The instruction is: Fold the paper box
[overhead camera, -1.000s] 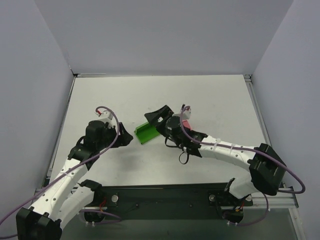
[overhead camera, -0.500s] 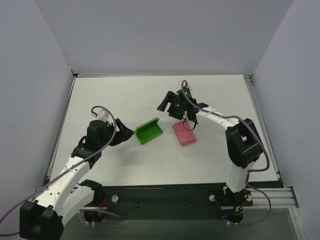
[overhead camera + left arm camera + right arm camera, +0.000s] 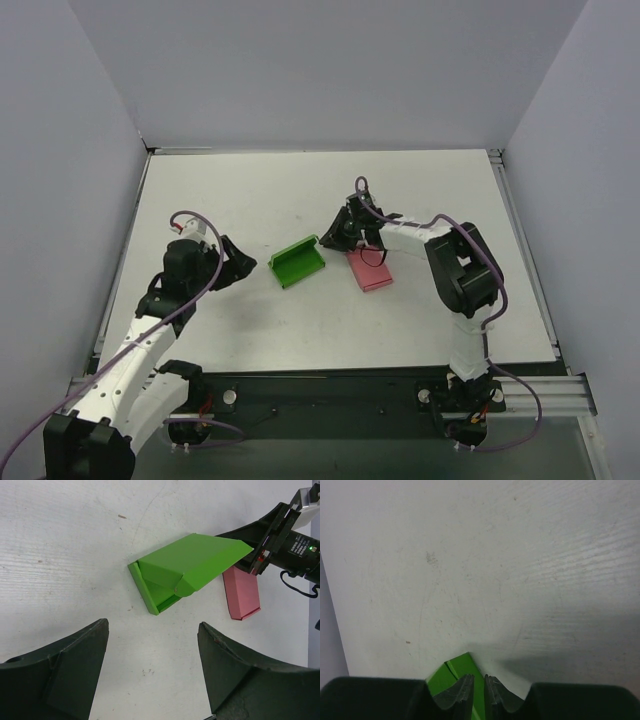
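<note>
Item 1, left tool [image 3: 152, 625]: mine, released, its 2 fingers spread wide and grasping nothing. It hovers well above the tabletop [image 3: 60, 540], aimed at the box and apart from it.

Item 2, paper box [image 3: 190, 562]: bright green thin card, lying near mid-tabletop between my 2 tools. Its base sits flat, with a low wall along the edge nearest my left tool. 1 broad panel stands up at a slant over the base, like a half-open lid. A side flap is creased inward beneath it. The card looks clean and sharply folded, with no crush marks that I can see.

Item 3, right tool [image 3: 479, 680]: mine, clenched down to a narrow slit. Green card shows in the slit, so I judge it is pinching the far edge of the raised panel.

Item 4, pink box [image 3: 241, 592]: flat, just beyond the green one, touched by neither tool.

Status, as judged: folding partly done. The base and 1 wall are formed and the big panel is lifted but not closed. Left to do, by my reckoning: bring that panel down, seat the side flaps and tuck the tabs. Whether the far wall is up, I cannot tell.
</note>
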Controlling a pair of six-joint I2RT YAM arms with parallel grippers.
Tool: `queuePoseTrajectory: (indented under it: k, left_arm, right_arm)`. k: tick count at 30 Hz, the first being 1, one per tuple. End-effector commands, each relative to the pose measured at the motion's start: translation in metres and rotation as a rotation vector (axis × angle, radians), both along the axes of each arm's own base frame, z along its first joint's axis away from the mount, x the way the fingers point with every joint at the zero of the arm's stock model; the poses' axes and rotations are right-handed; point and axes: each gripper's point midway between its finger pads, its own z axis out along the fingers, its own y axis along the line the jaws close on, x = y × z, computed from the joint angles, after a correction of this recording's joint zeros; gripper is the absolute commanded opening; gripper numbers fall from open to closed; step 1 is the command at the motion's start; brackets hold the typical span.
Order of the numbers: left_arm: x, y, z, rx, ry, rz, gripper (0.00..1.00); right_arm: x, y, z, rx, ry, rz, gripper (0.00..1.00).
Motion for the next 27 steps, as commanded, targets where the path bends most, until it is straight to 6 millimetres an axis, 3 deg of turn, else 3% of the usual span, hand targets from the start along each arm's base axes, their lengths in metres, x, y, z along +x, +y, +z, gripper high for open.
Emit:
queuePoseTrajectory:
  k: [1, 7, 15, 20, 23, 25, 27]
  left_arm:
    - [0.007, 0.002, 0.019, 0.000, -0.055, -0.019, 0.82]
    - [0.010, 0.006, 0.016, -0.001, -0.058, -0.015, 0.82]
    - [0.015, 0.013, 0.020, 0.037, -0.066, -0.027, 0.82]
    - [0.019, 0.017, 0.021, 0.040, -0.061, -0.028, 0.82]
    - [0.025, 0.017, 0.029, 0.043, -0.074, -0.040, 0.82]
    - [0.031, 0.016, 0.040, 0.060, -0.094, -0.063, 0.82]
    - [0.038, 0.015, 0.035, 0.076, -0.065, -0.088, 0.82]
  right_arm:
    - [-0.016, 0.009, -0.012, 0.039, 0.043, 0.001, 0.17]
    - [-0.048, 0.012, -0.026, 0.076, 0.089, 0.019, 0.17]
    - [-0.106, 0.022, -0.018, 0.075, 0.079, 0.114, 0.17]
    - [-0.121, 0.020, -0.009, 0.092, 0.079, 0.121, 0.19]
    - [-0.119, 0.006, -0.002, 0.102, 0.062, 0.066, 0.26]
    - [-0.119, -0.004, 0.009, 0.131, 0.041, 0.032, 0.38]
    - [-0.116, -0.002, 0.030, 0.187, 0.006, 0.018, 0.48]
